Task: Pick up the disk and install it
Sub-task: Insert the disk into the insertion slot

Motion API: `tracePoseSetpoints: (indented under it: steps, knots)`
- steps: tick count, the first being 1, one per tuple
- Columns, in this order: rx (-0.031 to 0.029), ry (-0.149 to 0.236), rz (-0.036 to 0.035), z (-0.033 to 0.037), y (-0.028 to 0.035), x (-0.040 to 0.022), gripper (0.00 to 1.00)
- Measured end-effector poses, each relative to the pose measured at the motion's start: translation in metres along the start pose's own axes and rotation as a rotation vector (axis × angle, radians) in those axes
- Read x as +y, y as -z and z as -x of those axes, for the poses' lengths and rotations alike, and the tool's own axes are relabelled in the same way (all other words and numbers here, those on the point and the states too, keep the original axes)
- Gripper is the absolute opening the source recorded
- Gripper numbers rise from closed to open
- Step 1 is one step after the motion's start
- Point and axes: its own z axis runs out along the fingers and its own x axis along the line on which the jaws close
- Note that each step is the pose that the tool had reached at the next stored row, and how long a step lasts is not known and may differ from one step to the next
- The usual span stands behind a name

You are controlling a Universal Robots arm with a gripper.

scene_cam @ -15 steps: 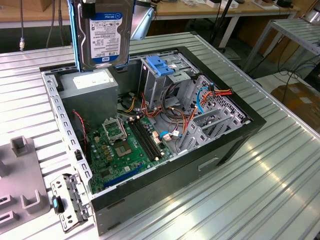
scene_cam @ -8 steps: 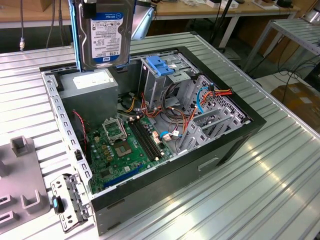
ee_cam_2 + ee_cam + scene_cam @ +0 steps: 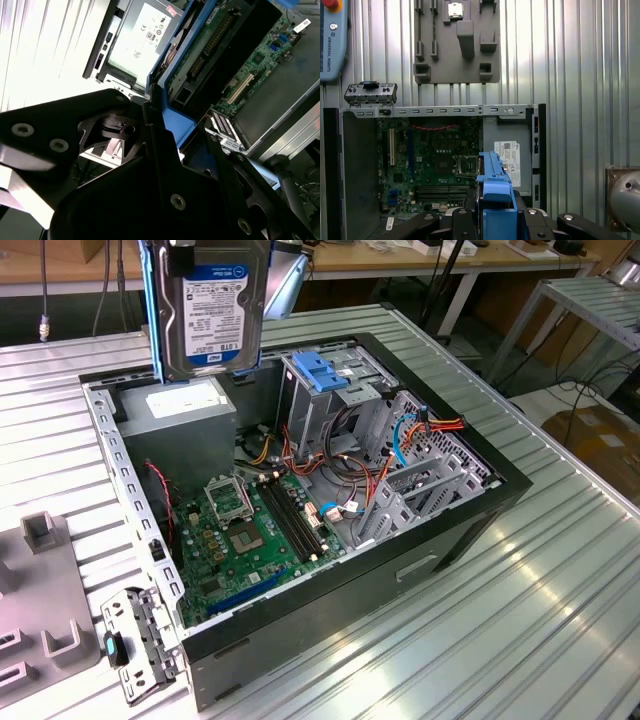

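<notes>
I have the disk [image 3: 212, 310] clamped in the gripper [image 3: 495, 214], hanging upright with its long axis vertical, above the power supply [image 3: 180, 405] end of the open case [image 3: 440, 540]. The drive cage [image 3: 305, 415] lies lower, toward the exterior view's right.

disk [image 3: 212, 315]: top end cut off by exterior view's upper edge
power supply [image 3: 175, 410]: partly hidden behind disk
grey fixture plate [image 3: 50, 585]: cut by exterior view's left edge

Ribbed shiny metal table [image 3: 520, 620], blue plastic-railed disk [image 3: 212, 315]
</notes>
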Motion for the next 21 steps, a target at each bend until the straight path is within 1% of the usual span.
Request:
tracePoseSetpoints:
  steps: [8,10,21]
  knots:
    - [0.0,0.0,0.0,-0.001,0.0,-0.0005,0.37]
    - [0.0013,0.0,-0.0001,-0.0011,-0.0001,-0.0022,0.37]
    - [0.002,0.0,-0.0001,-0.001,-0.0004,-0.0044,0.37]
